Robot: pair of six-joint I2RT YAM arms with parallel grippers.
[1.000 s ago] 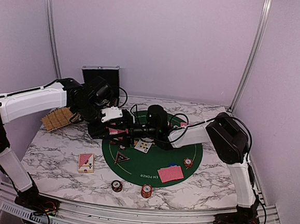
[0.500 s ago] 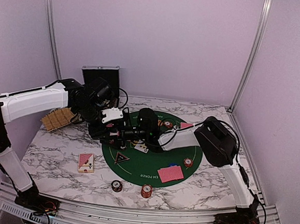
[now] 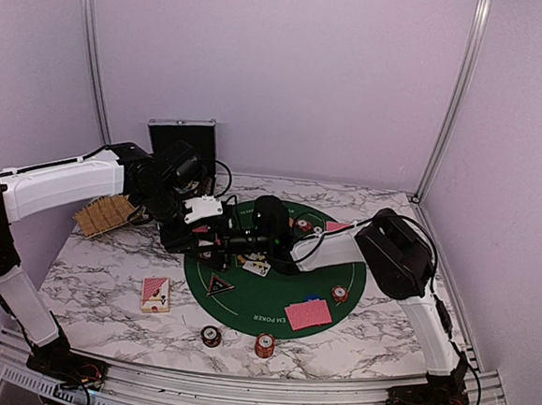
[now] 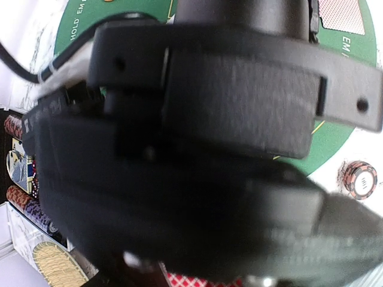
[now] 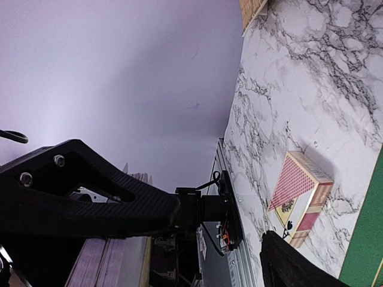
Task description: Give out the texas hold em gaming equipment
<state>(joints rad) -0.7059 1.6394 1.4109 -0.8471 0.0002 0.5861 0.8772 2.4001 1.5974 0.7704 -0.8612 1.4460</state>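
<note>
Right gripper [image 3: 235, 244] swung left to meet left gripper [image 3: 202, 237], jaws apart. Small round red-white poker chips [image 3: 264, 345] sit nearest. Left gripper clamps thin red-backed playing cards [image 4: 203, 280] over round green felt mat [image 3: 244, 301]. Dealing step; next, pinch one card cleanly.

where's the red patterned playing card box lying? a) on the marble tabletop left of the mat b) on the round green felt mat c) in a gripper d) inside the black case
a: the red patterned playing card box lies on the marble tabletop, clear of the round green felt mat.
</note>
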